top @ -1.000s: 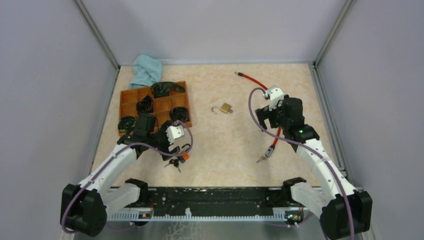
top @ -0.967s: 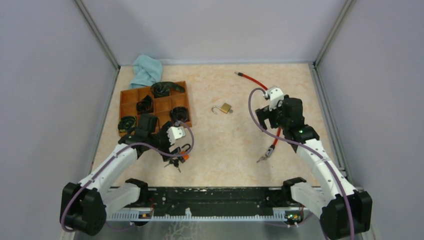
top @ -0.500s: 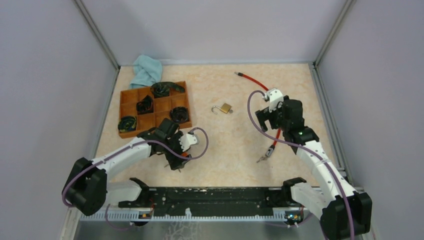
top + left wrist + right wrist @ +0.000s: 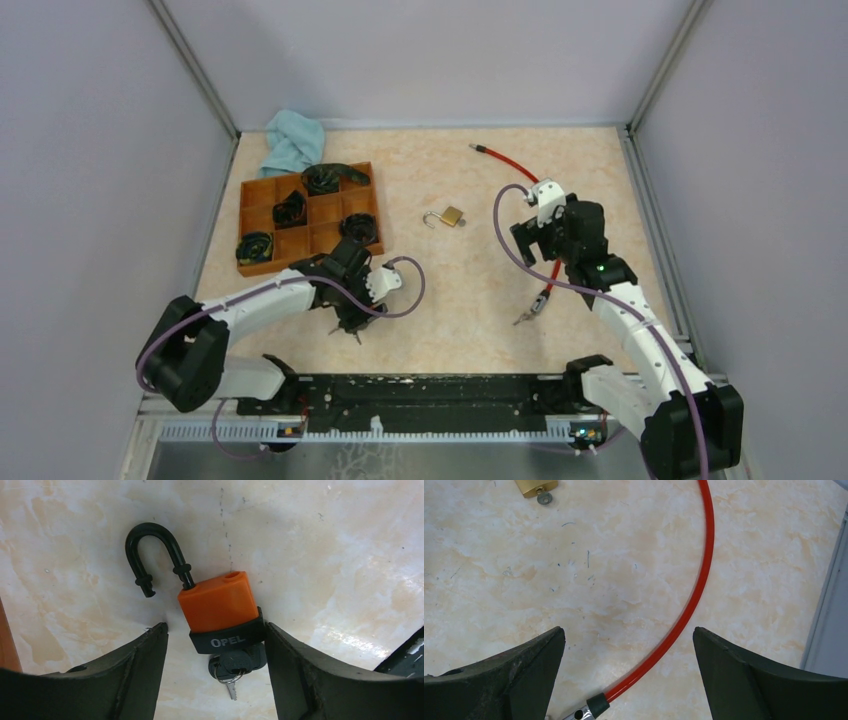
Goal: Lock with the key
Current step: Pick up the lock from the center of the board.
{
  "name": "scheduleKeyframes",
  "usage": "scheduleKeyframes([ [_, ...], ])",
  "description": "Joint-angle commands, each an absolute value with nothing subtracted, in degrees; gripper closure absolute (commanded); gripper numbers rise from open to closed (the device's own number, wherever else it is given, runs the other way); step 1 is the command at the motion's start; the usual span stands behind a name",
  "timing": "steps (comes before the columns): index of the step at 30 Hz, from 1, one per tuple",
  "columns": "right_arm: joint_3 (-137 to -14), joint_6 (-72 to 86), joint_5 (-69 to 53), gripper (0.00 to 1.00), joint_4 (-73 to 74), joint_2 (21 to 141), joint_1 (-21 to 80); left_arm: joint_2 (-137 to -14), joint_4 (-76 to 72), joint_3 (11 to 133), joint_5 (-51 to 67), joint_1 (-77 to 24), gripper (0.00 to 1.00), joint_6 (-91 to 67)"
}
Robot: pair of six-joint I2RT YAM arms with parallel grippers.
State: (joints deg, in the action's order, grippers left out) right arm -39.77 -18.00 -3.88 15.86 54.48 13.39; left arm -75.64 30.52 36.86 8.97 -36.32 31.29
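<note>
left gripper (image 4: 215, 626) flanks the orange padlock (image 4: 217, 602), jaws apart.

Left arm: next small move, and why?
Probably close the left gripper on the orange padlock: its fingers straddle the body, one side not yet touching, the shackle stands open and the key sits in the base.

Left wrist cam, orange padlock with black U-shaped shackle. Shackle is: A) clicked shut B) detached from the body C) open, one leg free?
C: one leg of the black shackle sits in the orange padlock body, and its other end hangs free beside it.
</note>
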Motion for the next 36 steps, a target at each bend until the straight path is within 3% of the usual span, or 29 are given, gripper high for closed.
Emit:
scheduleKeyframes([
  [1,-40.08,-18.66,-3.69,0.01,13.62,53.10,13.79,-77.27,28.19,37.36,3.19,-36.65,0.27,31.84],
  [6,-40.08,-18.72,-3.86,0.01,13.55,53.09,13.73,-78.17,26.15,37.24,-2.03,-36.65,0.30,32.59],
  [10,-39.99,-18.83,-3.93,0.01,13.63,53.09,13.78,-78.12,25.96,37.30,-2.64,-36.56,0.23,32.71],
  [14,-39.91,-18.89,-4.12,0.01,13.67,53.00,13.75,-78.65,28.05,38.03,1.97,-36.57,0.13,31.67],
  [21,-39.81,-19.16,-4.40,0.02,13.71,53.17,13.80,-82.10,31.22,40.47,8.04,-36.62,0.12,28.76],
  [29,-39.64,-19.36,-4.58,0.02,13.71,53.26,13.75,-84.53,32.82,41.04,6.73,-36.61,0.26,29.09],
  [36,-39.81,-19.36,-5.09,0.02,13.68,53.57,13.80,-83.75,34.01,41.69,6.63,-36.59,0.56,30.76],
])
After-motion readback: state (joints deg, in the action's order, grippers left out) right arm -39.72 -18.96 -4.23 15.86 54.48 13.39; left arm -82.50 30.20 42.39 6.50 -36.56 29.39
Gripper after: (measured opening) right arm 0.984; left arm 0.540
